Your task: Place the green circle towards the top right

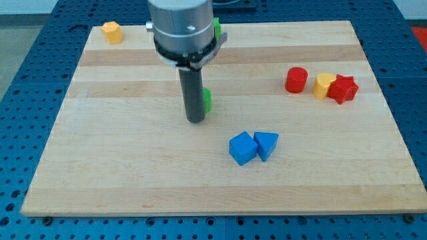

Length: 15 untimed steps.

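My tip rests on the wooden board left of the middle. A green block sits right behind and to the right of the rod, mostly hidden by it, so its shape cannot be made out. Another green block shows as a sliver at the view's top, behind the arm's housing.
A blue cube and a blue triangle lie together below and right of my tip. A red cylinder, a yellow heart and a red star sit at the right. A yellow block is at the top left.
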Tool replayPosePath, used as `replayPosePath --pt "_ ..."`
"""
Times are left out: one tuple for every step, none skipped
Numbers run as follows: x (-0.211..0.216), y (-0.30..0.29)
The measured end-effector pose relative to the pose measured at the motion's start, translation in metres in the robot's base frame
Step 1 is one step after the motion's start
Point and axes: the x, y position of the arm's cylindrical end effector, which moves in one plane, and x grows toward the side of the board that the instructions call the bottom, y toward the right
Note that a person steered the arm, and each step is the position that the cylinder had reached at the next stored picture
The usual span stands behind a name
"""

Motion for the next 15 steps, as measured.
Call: replayPosePath --pt "-0.003 0.000" --pt "-0.003 -0.022" --pt "-0.041 -0.005" --pt "-0.072 0.035" --pt "-0.061 0.031" --pt "-0.041 0.025" --pt "-0.054 0.056" --pt "-0.098 0.111" --pt "-0.108 0.134" --pt "-0.104 0.128" --pt "-0.104 0.109" --pt "-0.126 0.114" --pt "-0.166 0.152" --pt "-0.169 0.155" --pt "-0.152 0.126"
